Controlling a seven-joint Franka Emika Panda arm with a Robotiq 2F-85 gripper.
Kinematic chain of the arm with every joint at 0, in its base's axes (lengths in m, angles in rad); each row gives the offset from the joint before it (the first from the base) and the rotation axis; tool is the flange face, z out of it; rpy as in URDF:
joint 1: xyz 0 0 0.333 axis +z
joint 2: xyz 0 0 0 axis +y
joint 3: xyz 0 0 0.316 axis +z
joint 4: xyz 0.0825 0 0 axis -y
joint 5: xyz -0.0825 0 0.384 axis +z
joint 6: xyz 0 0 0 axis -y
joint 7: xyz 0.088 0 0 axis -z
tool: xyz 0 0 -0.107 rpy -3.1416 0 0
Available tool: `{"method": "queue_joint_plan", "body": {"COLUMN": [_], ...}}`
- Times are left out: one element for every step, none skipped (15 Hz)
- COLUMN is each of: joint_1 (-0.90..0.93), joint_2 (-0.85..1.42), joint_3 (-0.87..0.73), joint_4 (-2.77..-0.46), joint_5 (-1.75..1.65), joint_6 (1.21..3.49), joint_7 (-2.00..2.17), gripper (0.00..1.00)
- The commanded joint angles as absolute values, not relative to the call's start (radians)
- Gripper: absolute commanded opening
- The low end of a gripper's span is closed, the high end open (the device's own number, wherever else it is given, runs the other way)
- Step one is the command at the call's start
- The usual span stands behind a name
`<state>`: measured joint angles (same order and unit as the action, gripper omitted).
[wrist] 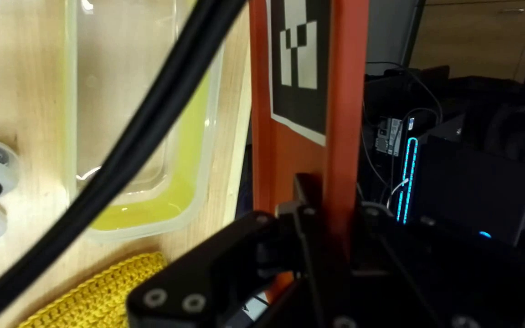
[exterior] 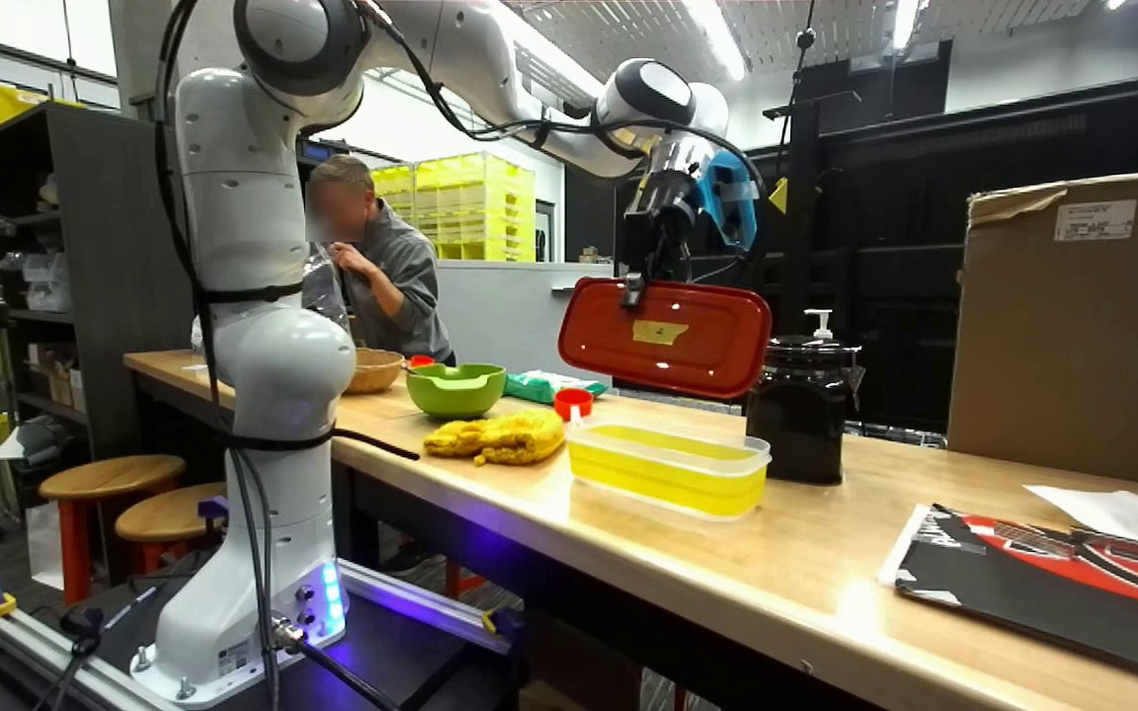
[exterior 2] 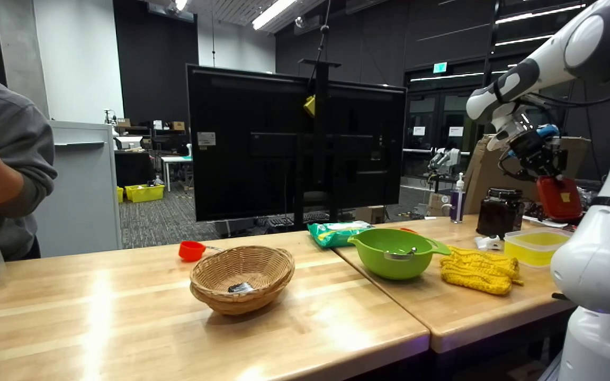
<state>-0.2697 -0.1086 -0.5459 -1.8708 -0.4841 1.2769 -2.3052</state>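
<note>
My gripper [exterior: 634, 286] is shut on the edge of a red rectangular lid [exterior: 702, 357] with a strip of tan tape on it. The lid hangs tilted in the air above an uncovered plastic container [exterior: 668, 476] with yellow sides. In an exterior view the lid [exterior 2: 553, 200] is above and behind the container [exterior 2: 534, 246]. In the wrist view the lid [wrist: 292, 161] is seen nearly edge-on between the fingers, with a black-and-white marker on its inner side. The container [wrist: 187, 191] lies left of it there. A yellow knitted cloth [exterior: 502, 437] lies beside the container.
A dark jar [exterior: 794, 425] stands close behind the container. A green bowl [exterior 2: 389, 256], a green packet [exterior 2: 331, 235], a wicker basket [exterior 2: 241, 302] and a red cup [exterior 2: 191, 251] are along the table. A cardboard box [exterior: 1073, 336] and a person [exterior: 391, 267] are near.
</note>
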Motion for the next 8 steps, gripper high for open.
{"method": "queue_joint_plan", "body": {"joint_1": [-0.316, -0.323, -0.329, -0.334, -0.338, -0.342, -0.345, -0.348], "joint_2": [-0.055, -0.047, -0.042, -0.037, -0.032, -0.029, -0.023, -0.016], "joint_3": [-0.5, -0.492, -0.486, -0.481, -0.476, -0.471, -0.468, -0.464], "joint_4": [-1.821, -1.817, -1.817, -1.818, -1.819, -1.822, -1.825, -1.827], "joint_5": [-0.534, -0.546, -0.556, -0.565, -0.571, -0.572, -0.57, -0.567], "joint_6": [1.21, 1.201, 1.198, 1.198, 1.2, 1.205, 1.209, 1.207], "joint_7": [-2.322, -2.317, -2.317, -2.316, -2.317, -2.318, -2.321, -2.323], "gripper": [0.03, 0.03, 0.03, 0.03, 0.03, 0.03, 0.03, 0.03]}}
